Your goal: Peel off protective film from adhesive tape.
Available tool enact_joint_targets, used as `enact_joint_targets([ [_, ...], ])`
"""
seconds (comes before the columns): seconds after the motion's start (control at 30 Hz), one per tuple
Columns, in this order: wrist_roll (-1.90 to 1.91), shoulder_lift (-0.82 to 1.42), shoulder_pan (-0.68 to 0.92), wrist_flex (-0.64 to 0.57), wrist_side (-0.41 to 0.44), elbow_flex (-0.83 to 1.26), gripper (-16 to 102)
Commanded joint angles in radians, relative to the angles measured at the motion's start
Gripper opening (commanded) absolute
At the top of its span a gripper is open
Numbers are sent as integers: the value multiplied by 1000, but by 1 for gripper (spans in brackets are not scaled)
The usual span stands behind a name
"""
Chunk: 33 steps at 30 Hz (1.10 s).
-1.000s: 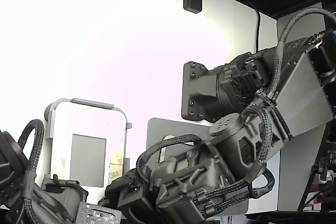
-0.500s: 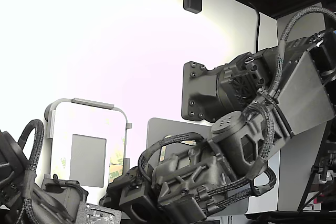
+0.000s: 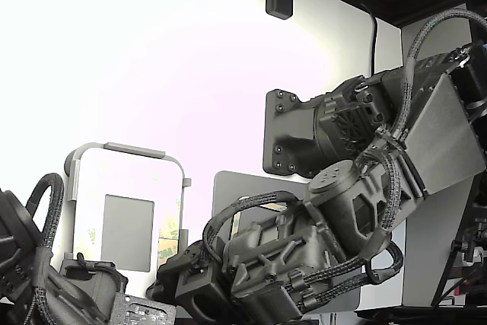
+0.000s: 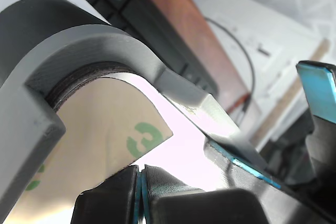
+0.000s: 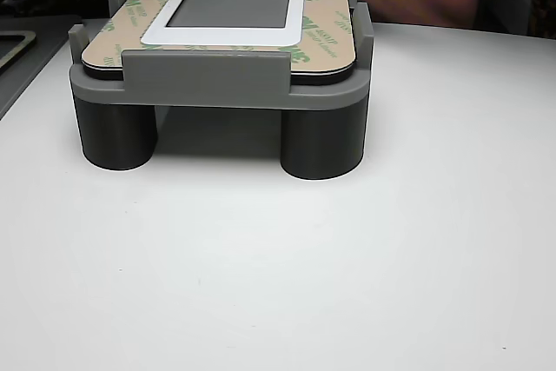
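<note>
**A:** Where did you have the hand (image 4: 140,192) at that moment?

**B:** In the wrist view you had it right up against the grey fixture (image 4: 79,40). Its two dark fingers (image 4: 107,198) were pressed together, with only a thin blue line showing between them. The tan protective film (image 4: 100,129), with a green printed mark on it, reached down from under the fixture's curved lip to the fingertips. The fingers appeared clamped on the film's edge, though the contact sat at the picture's border.

**A:** And from the other camera, where was the film?

**B:** It lay on top of the fixture (image 5: 217,84), which stood on round legs on the white bench (image 5: 278,267). The film (image 5: 326,19) ran as a tan border with green logos around a white panel (image 5: 230,8) that had a dark window in its middle. You could not make out any adhesive tape apart from the liner.

**A:** Did the exterior view show you the hand?

**B:** No. There your arm (image 3: 335,218) was folded low beside the fixture (image 3: 125,211), on the exterior view's right of it, and its dark body and braided cables hid the hand. A second dark arm (image 3: 30,264) sat at the fixture's other side, low in the corner.
</note>
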Motion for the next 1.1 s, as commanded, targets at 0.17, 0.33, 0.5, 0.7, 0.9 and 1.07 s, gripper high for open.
enact_joint_targets([
  [0.17, -3, 23, -15, 8, 3, -40, -9],
  [0.33, -6, 29, -15, 17, 8, -41, -9],
  [0.5, -6, 31, -17, 18, 9, -34, -9],
  [0.7, -8, 38, -17, 21, 11, -28, -9],
  [0.9, -8, 48, -17, 25, 12, -18, -9],
  [1.07, -6, 58, -17, 17, 14, 3, -9],
])
